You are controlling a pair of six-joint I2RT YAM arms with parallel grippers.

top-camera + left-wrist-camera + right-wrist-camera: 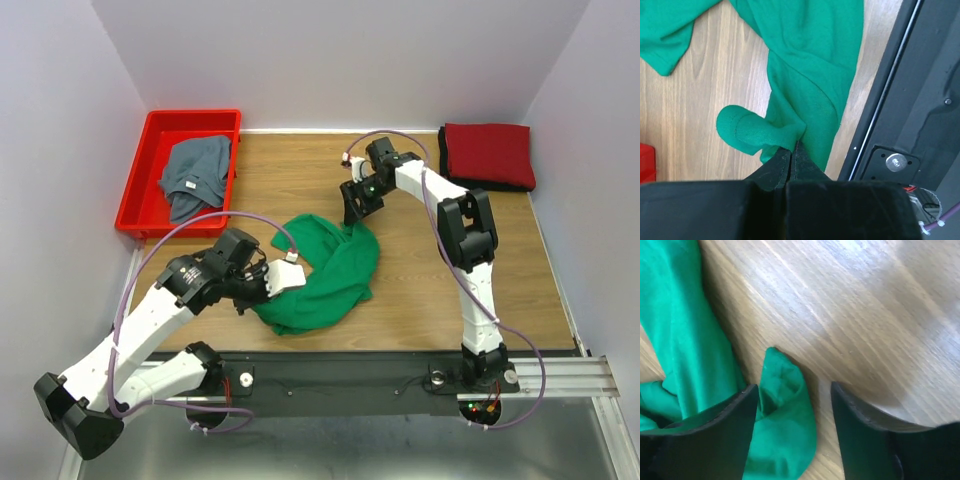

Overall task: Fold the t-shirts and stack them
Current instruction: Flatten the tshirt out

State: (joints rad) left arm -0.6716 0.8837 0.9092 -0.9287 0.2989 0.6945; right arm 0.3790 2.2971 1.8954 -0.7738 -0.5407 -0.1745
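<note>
A bright green t-shirt (325, 272) lies crumpled in the middle of the wooden table. My left gripper (250, 297) is shut on a fold of the green shirt (810, 95) at its near left edge. My right gripper (358, 213) is open at the shirt's far edge, with a green corner (785, 410) lying between its fingers. A grey-blue t-shirt (195, 175) lies in the red bin. A folded dark red t-shirt (488, 152) sits at the back right, on top of a black one (520, 187) that only shows as a dark edge.
The red plastic bin (145, 180) stands at the back left. The black base rail (380, 370) runs along the table's near edge, close to the left gripper. White walls close in the back and both sides.
</note>
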